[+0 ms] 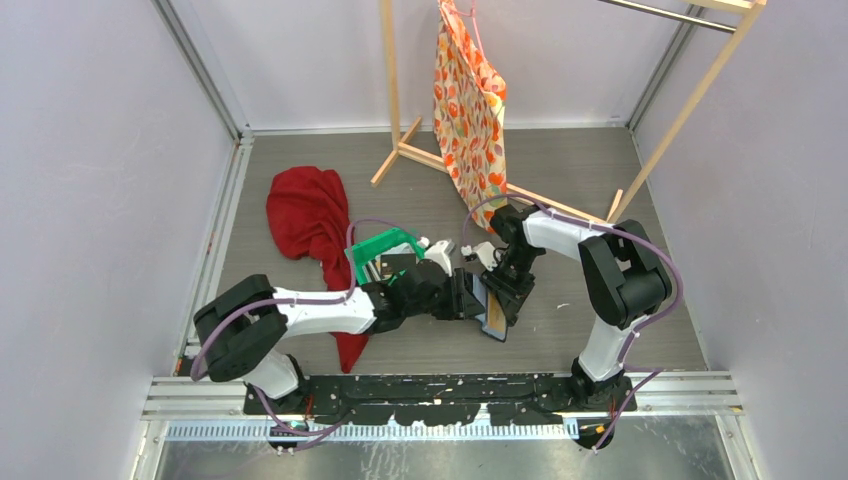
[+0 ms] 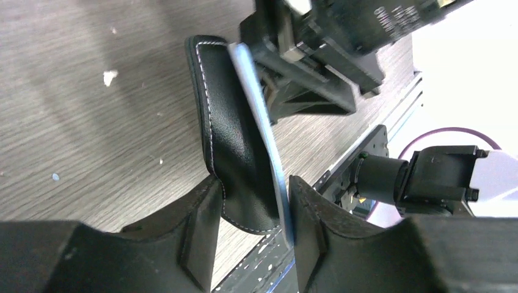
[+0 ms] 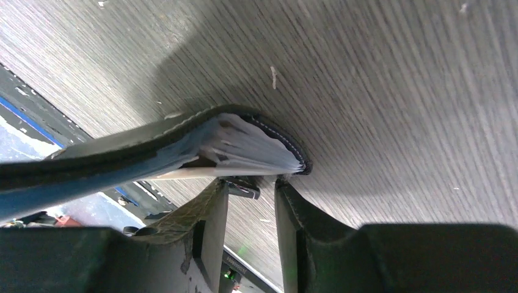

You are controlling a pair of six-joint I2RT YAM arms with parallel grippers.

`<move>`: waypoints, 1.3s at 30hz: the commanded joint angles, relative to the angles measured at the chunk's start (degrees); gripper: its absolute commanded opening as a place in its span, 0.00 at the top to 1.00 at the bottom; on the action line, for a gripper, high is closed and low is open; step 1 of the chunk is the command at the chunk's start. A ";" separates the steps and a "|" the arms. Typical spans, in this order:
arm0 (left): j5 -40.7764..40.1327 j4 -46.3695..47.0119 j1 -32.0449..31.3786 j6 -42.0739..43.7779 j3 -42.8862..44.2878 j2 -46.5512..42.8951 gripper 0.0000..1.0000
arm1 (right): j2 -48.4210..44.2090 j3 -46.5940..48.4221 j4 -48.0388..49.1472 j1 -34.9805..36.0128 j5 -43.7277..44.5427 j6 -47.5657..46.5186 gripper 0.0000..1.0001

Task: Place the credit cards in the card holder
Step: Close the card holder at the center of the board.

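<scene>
The black card holder [image 1: 490, 312] hangs just above the table between the two arms. In the left wrist view its stitched black flap [image 2: 229, 134] and its pale blue lining [image 2: 264, 131] stand between my left gripper's fingers [image 2: 253, 186], which touch it on both sides. My left gripper [image 1: 470, 297] reaches in from the left. My right gripper [image 1: 506, 288] comes down from the far side. Its fingertips [image 3: 251, 183] sit under the holder's pale pleated pockets [image 3: 256, 149], jaws apart, only the snap tab [image 3: 244, 189] between them. An orange-yellow credit card edge [image 1: 492, 326] shows at the holder's near end.
A green plastic tray [image 1: 385, 248] sits just left of the grippers. A red cloth [image 1: 310, 220] lies beyond it at the left. A wooden rack [image 1: 400, 140] with a floral bag [image 1: 468, 110] stands at the back. The black base rail [image 1: 440, 390] runs along the near edge.
</scene>
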 commanded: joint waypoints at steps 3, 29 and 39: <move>-4.81 -13.08 -1.83 4.92 8.15 0.21 0.67 | -1.93 0.95 5.24 -0.33 -5.04 -0.09 0.58; -41.48 -60.12 -17.96 23.53 46.15 22.72 0.55 | -11.40 2.02 -2.69 -22.43 -27.52 -5.12 0.43; -24.31 -44.00 -17.27 24.45 38.49 15.38 0.26 | -10.28 1.63 -1.72 -23.55 -26.00 -4.10 0.43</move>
